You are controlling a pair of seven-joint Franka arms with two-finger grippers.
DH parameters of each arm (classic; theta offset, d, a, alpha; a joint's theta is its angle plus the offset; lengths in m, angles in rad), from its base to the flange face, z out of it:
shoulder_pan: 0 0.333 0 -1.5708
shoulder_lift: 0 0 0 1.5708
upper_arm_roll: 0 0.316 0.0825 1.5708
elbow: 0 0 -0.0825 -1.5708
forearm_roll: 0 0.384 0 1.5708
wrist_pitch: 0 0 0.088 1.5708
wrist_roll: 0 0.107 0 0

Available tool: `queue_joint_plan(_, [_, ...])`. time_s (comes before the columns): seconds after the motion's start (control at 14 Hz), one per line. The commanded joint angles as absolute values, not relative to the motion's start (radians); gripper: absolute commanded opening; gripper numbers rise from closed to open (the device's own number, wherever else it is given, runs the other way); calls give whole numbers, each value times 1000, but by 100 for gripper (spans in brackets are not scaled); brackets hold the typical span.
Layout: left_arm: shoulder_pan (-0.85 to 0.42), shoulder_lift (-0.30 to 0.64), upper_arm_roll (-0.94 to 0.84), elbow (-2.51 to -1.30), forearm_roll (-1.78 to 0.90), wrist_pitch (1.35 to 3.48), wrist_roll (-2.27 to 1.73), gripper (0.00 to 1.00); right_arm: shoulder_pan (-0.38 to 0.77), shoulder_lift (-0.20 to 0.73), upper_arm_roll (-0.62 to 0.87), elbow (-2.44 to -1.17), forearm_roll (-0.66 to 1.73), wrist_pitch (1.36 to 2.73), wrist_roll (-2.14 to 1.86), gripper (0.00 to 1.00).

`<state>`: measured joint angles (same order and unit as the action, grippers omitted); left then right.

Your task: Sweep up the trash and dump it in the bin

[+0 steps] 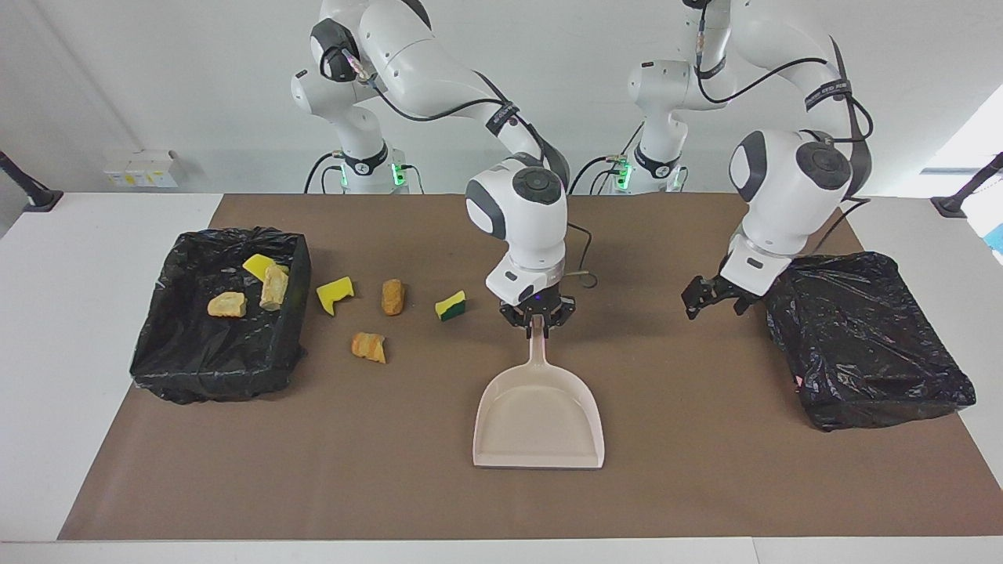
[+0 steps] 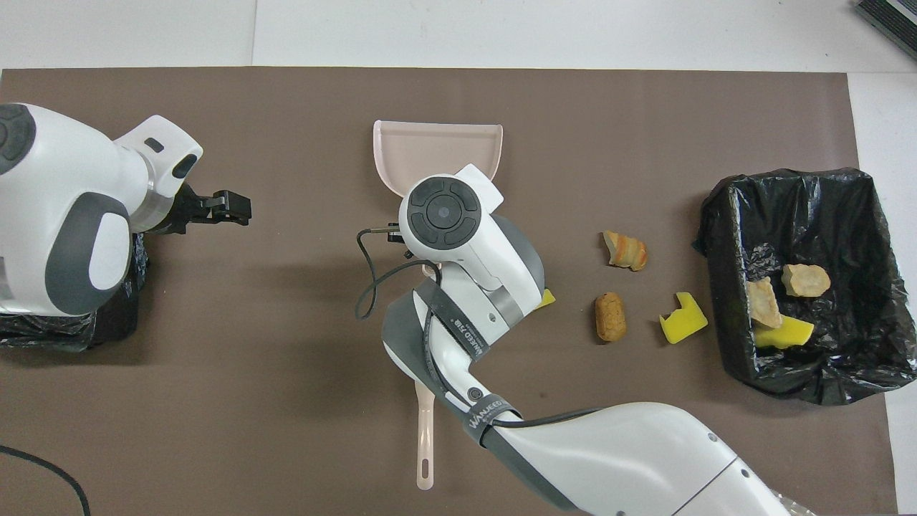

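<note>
My right gripper [image 1: 537, 321] is shut on the handle of the beige dustpan [image 1: 539, 423], which lies flat on the mat; in the overhead view its own wrist hides it above the dustpan [image 2: 437, 147]. Four pieces of trash lie on the mat: a yellow sponge bit [image 1: 334, 293], a brown chunk [image 1: 392, 296], a yellow-and-green sponge [image 1: 450, 305] and an orange-brown chunk [image 1: 368, 346]. Three more rest in the open black-lined bin [image 1: 211, 376]. The brush [image 2: 425, 437] shows only its handle, nearer the robots. My left gripper [image 1: 711, 296] hangs open and holds nothing.
A second black-bagged bin [image 1: 862, 337] sits at the left arm's end of the table, right beside the left gripper. The brown mat [image 1: 313, 470] covers the table's middle. A thin cable loops off the right wrist.
</note>
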<state>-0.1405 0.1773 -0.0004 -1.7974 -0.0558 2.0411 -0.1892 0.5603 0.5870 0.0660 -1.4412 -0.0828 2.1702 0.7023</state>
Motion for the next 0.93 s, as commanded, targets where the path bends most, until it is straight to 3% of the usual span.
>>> queue_joint_plan(0.0, [-124, 227, -14, -1678, -43, 1996, -190, 100, 561, 569, 66, -1451, -81, 2154, 721, 100])
queue_joint_plan(0.36, [-129, 282, -17, -1550, -54, 1990, -196, 100, 560, 419, 93, -1526, -57, 2039, 721, 100])
queue_joint_plan(0.86, [-244, 451, -26, -1320, -100, 2043, -323, 100, 563, 189, 199, -1915, 121, 2035, 815, 100])
